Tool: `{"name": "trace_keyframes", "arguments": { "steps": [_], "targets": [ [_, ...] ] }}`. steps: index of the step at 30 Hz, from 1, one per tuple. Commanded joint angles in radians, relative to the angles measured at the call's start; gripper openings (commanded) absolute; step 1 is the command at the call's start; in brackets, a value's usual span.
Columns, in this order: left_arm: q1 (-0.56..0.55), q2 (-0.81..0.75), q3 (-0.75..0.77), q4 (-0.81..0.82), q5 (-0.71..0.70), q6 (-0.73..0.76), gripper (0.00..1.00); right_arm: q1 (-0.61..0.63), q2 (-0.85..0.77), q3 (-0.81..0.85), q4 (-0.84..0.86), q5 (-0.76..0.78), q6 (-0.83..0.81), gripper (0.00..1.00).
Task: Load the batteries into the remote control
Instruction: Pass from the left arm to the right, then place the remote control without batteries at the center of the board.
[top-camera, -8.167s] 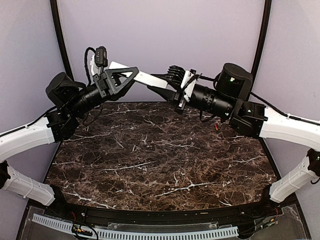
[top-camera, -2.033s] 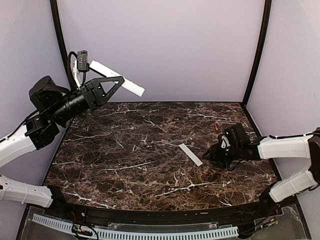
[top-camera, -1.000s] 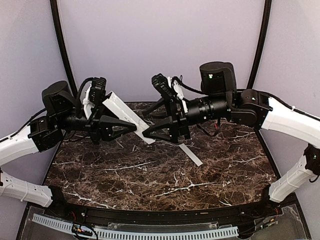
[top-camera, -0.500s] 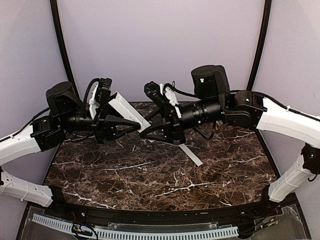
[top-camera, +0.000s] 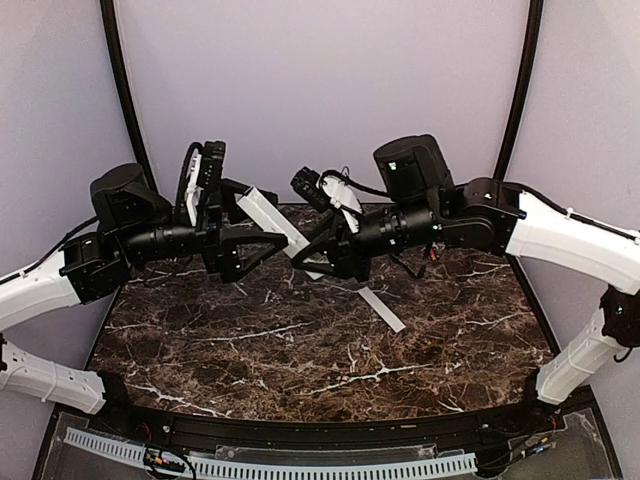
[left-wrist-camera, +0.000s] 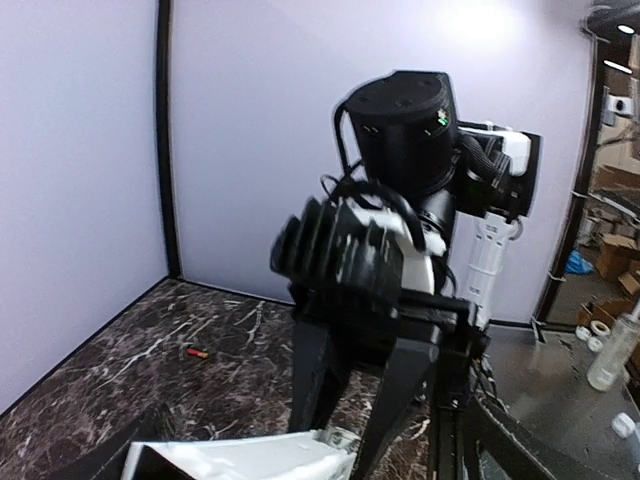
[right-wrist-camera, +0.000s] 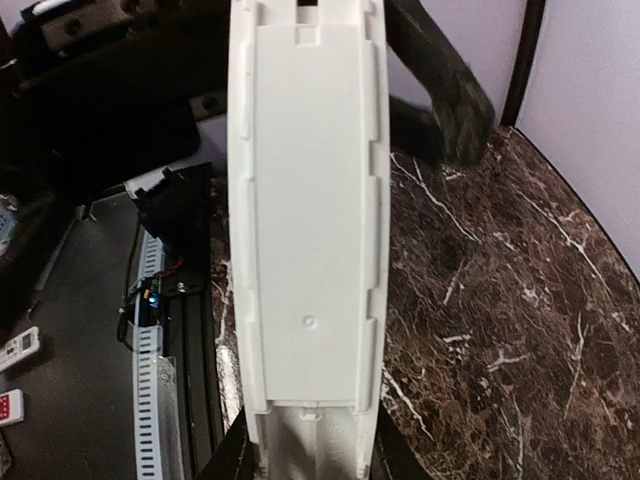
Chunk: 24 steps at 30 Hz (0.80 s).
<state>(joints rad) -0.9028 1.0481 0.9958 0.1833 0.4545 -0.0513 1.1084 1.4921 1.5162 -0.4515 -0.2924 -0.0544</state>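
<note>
The remote control (top-camera: 276, 224), a long white bar, hangs slanted above the table's far middle between both arms. My right gripper (top-camera: 319, 258) is shut on its lower end. In the right wrist view the bar (right-wrist-camera: 306, 230) runs straight up from between my right gripper (right-wrist-camera: 312, 462), its recessed face toward the camera. My left gripper (top-camera: 270, 218) stands open, its fingers spread to either side of the bar's upper part. The left wrist view has the bar's end (left-wrist-camera: 235, 458) at the bottom edge, pinched by the right arm's black fingers (left-wrist-camera: 322, 380). One red battery (left-wrist-camera: 197, 352) lies on the table.
A thin flat white cover strip (top-camera: 382, 309) lies on the dark marble table (top-camera: 300, 360) right of centre. Purple walls close in the back and both sides. The two arms meet over the far half of the table.
The left jaws have spread apart off the remote while the right gripper keeps its hold on the lower end. Both arms have shifted slightly, and the bar now sits lower.
</note>
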Motion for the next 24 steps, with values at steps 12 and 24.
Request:
{"name": "trace_keyframes", "arguments": {
  "steps": [12,24],
  "targets": [
    [0.122,-0.098,-0.019,-0.255,-0.821,-0.373,0.99,-0.070,0.417,-0.071,-0.342,0.363,0.373,0.00],
    [0.157,-0.113,-0.060,-0.241,-0.818,-0.393,0.98,-0.057,0.560,-0.066,-0.407,0.397,0.483,0.00]
  ]
}}
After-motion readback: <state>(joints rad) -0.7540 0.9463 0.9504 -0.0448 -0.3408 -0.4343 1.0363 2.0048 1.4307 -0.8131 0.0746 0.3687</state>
